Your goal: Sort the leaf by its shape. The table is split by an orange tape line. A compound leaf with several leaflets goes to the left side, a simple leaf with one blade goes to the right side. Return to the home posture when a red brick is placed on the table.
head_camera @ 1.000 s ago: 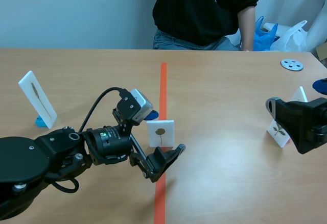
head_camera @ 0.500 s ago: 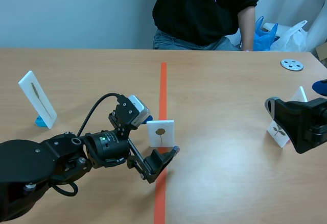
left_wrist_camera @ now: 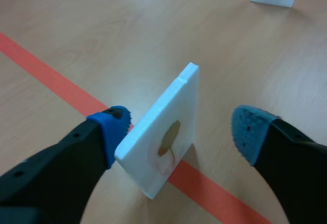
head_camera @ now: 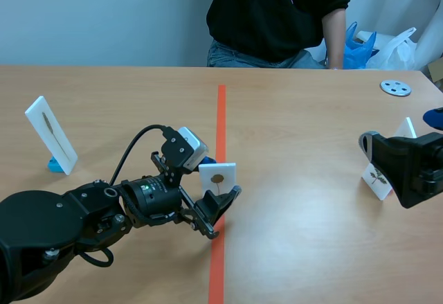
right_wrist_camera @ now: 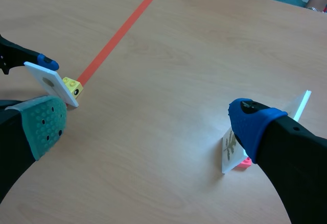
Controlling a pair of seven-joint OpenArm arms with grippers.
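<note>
A white card with a single round leaf [head_camera: 217,178] stands on a yellow base on the orange tape line [head_camera: 221,110]. My left gripper [head_camera: 216,181] is open and straddles it. In the left wrist view the card [left_wrist_camera: 163,137] is between the fingers; one blue pad [left_wrist_camera: 113,132] is at its back face and the other pad [left_wrist_camera: 248,131] stands well apart. My right gripper [right_wrist_camera: 148,127] is open, low at the table's right side. A card with a compound leaf [right_wrist_camera: 230,150] on a pink base stands by its right finger, also visible in the scene view [head_camera: 377,178].
A card with a narrow leaf [head_camera: 50,134] on a blue base stands at the far left. Another white card [head_camera: 407,127] is behind the right arm. A grey disc [head_camera: 395,88] lies at the back right. A person [head_camera: 277,13] sits across the table.
The left gripper has moved forward and closer to the round-leaf card; its fingers now stand on either side of it. The right arm has not moved.
</note>
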